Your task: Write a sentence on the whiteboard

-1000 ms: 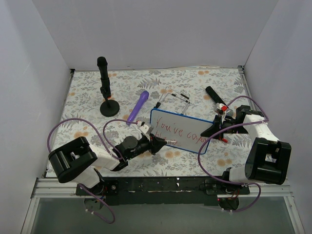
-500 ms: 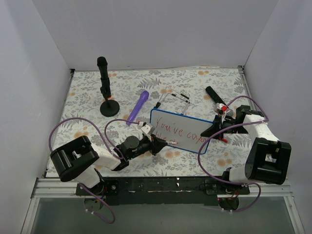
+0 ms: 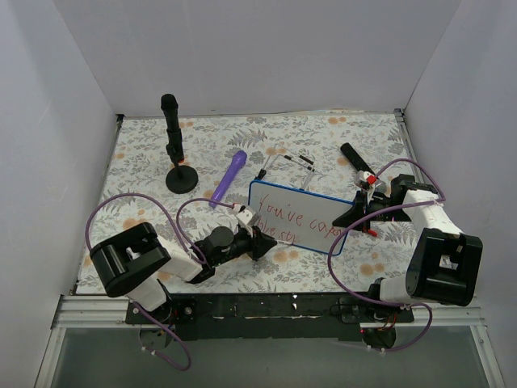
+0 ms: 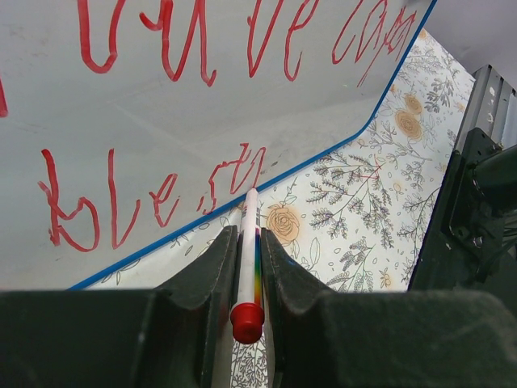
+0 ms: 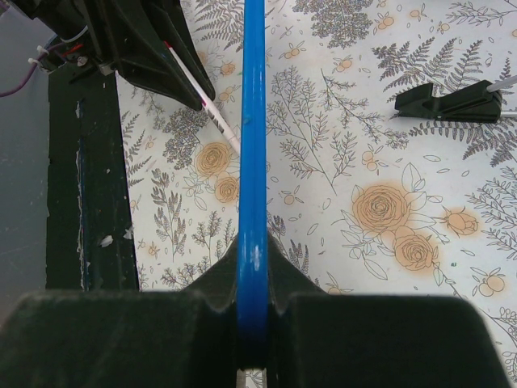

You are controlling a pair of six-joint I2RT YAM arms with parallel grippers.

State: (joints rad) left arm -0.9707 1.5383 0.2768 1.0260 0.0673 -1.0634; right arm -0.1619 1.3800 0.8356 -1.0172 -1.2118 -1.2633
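The whiteboard [image 3: 279, 198], white with a thin blue rim, sits tilted at the table's middle right. The sentence [image 3: 299, 220] runs across it in red script on two lines, large in the left wrist view [image 4: 153, 198]. My left gripper [image 3: 262, 240] is shut on a white marker [image 4: 249, 259] with a rainbow stripe and red end. The marker's tip touches the board's lower edge, just below the second line. My right gripper [image 3: 349, 217] is shut on the board's right edge, and the blue rim [image 5: 253, 121] runs between its jaws [image 5: 253, 250].
A black stand [image 3: 172, 145] rises at the back left, and a purple pen-like object [image 3: 229, 178] lies beside the board's left corner. Behind the board lie small black clips [image 3: 287, 160] and a plain black cylinder. White walls close three sides.
My left gripper has moved right along the board's lower edge with the marker, and the second red line has grown longer. The right arm has kept still.
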